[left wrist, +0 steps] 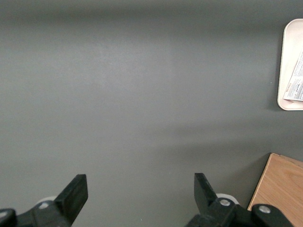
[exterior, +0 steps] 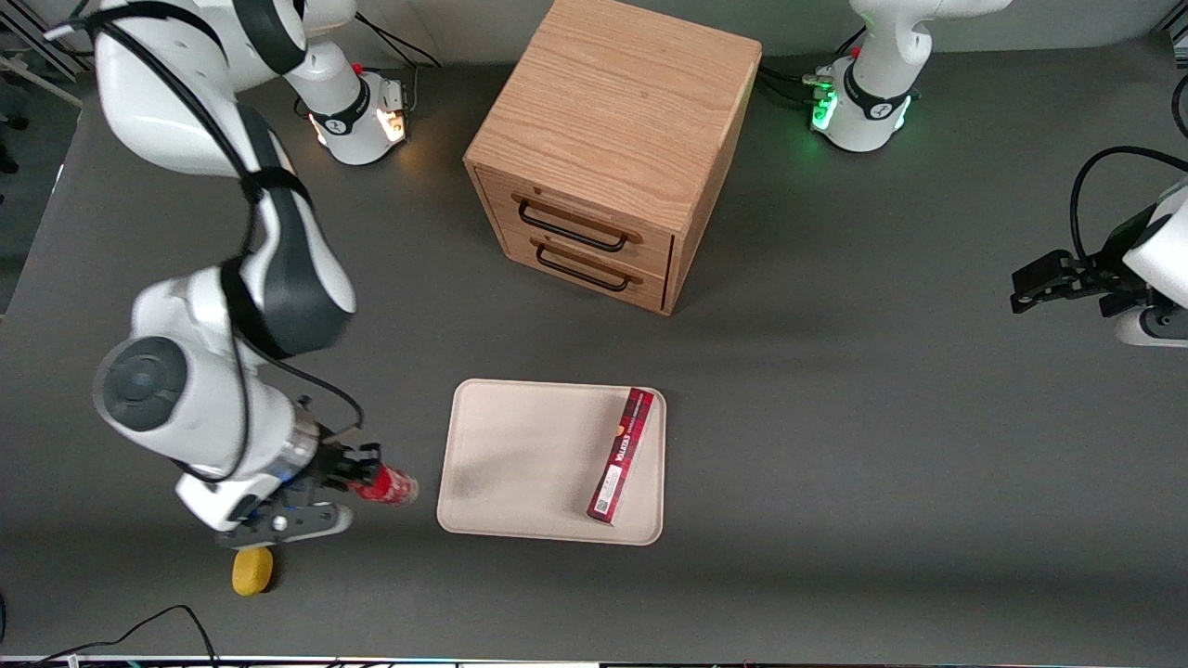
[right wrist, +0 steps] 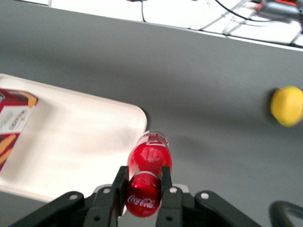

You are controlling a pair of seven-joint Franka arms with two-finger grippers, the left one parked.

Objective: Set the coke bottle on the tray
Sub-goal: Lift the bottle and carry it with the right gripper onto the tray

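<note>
Wooden drawer cabinet [exterior: 608, 148] at mid-desk. Tray [exterior: 520, 464] nearer front camera; long red box [exterior: 622, 455] along tray edge toward parked arm. Gripper [exterior: 357, 475] beside tray's working-arm edge, fingers clamped on coke bottle [right wrist: 147, 177], held off tray. Yellow lemon [exterior: 251, 570] near desk's front edge.

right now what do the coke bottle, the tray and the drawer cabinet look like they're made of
Coke bottle, held in the gripper beside the tray: likely glossy plastic, going by the bright highlights and clear base.
Tray: matte cream surface with a low moulded rim, probably plastic or pressed fibre; the look leaves it open.
Drawer cabinet: light wood or wood veneer with visible grain; the dark handles look like metal.
</note>
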